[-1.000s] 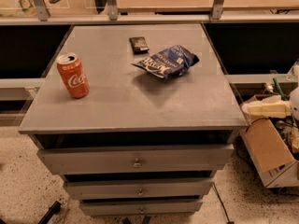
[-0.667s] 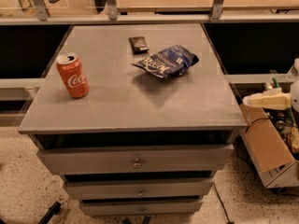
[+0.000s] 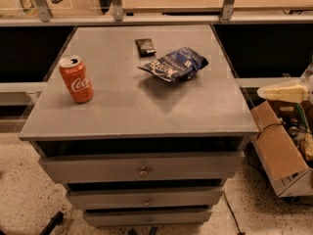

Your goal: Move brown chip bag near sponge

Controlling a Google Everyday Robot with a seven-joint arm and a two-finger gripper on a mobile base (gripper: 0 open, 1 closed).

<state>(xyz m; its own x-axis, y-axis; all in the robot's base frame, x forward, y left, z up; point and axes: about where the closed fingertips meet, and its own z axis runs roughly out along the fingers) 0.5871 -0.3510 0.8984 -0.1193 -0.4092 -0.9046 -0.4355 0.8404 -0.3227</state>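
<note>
A crumpled blue chip bag (image 3: 175, 63) lies on the grey cabinet top (image 3: 146, 106), right of centre toward the back. A small dark flat packet (image 3: 145, 46) lies just behind it to the left. I see no clearly brown bag and no clear sponge. My gripper (image 3: 282, 92) is a pale shape at the right edge of the view. It is off the cabinet's right side at about tabletop height, well apart from the bag, and holds nothing that I can see.
A red Coca-Cola can (image 3: 76, 79) stands upright at the left of the top. The cabinet has several drawers (image 3: 142, 170) below. An open cardboard box (image 3: 281, 155) sits on the floor at the right. A railing and counter (image 3: 166, 4) run behind.
The gripper at the right edge has risen a little. The bag, the packet and the can have not moved.
</note>
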